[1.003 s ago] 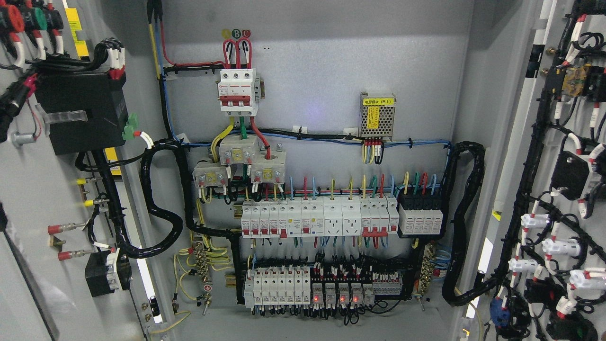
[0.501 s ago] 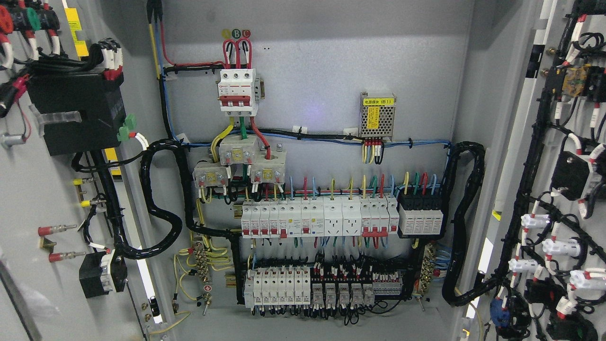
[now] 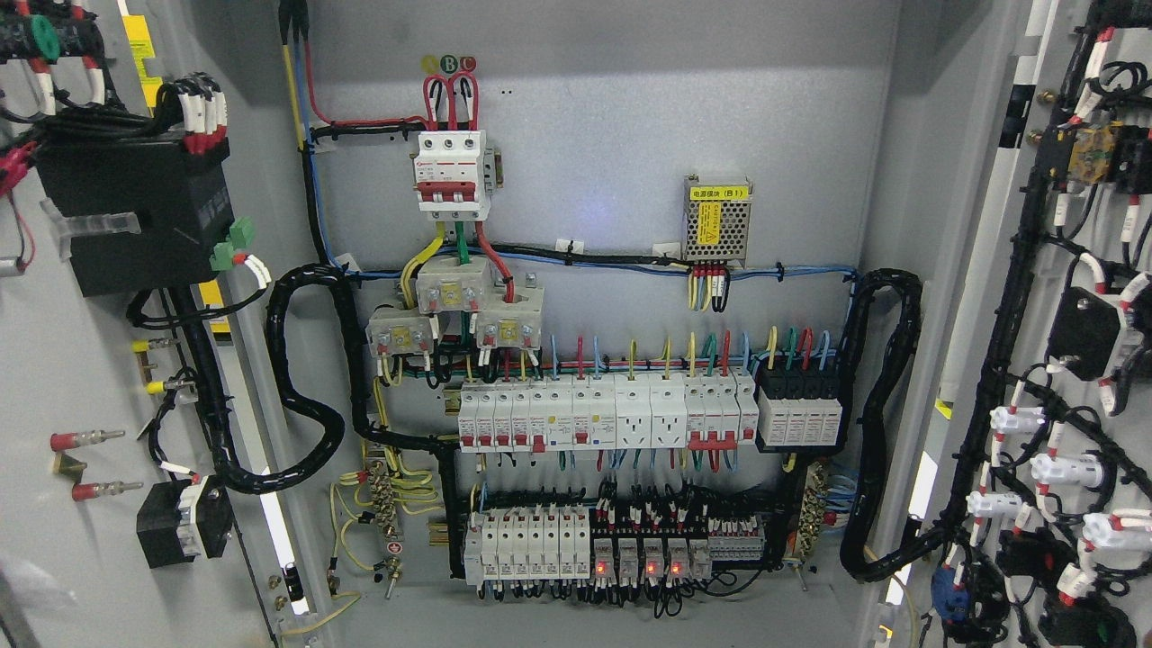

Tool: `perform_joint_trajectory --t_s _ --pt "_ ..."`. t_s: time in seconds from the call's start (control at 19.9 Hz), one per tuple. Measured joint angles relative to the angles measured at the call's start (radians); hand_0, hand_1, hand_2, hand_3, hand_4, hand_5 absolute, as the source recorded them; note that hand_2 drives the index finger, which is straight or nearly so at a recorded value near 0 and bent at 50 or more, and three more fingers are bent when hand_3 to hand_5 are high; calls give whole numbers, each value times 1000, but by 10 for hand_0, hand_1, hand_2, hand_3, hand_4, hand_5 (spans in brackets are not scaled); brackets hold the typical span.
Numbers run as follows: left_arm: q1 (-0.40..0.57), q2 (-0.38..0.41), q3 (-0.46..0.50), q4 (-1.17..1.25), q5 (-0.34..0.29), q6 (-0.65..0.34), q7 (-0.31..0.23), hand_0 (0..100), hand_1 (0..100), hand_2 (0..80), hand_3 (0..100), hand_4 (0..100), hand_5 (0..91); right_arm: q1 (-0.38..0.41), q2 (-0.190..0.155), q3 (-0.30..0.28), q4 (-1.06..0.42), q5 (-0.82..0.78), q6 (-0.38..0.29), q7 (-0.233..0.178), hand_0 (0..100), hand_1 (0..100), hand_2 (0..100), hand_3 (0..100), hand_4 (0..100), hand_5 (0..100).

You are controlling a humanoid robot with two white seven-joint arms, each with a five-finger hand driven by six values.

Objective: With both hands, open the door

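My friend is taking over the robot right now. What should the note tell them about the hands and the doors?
Hands: neither shows in the head view, so their state is unknown.
Left door: swung open, its wired inner face showing at the picture's left.
Right door: swung open at the right.
Cabinet back panel: breakers and wiring fully exposed.
Done: both doors look open.
Left: seemingly nothing; check how wide the doors must go.

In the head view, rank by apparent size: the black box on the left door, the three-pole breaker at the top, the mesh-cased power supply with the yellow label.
1. Black box, though nearness inflates it.
2. Three-pole breaker.
3. Power supply, only slightly smaller.
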Motion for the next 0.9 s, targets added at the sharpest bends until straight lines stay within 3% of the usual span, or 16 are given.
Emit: perform_joint_trajectory --t_s 0.4,0.9 --pt "0 10 0 0 0 0 0 120 556 0 0 0 0 -25 2 31 15 0 0 -5 0 500 40 0 0 0" --pt "0 8 0 0 0 -1 0 120 556 0 0 0 0 -47 5 62 20 1 0 -54 0 500 40 0 0 0"
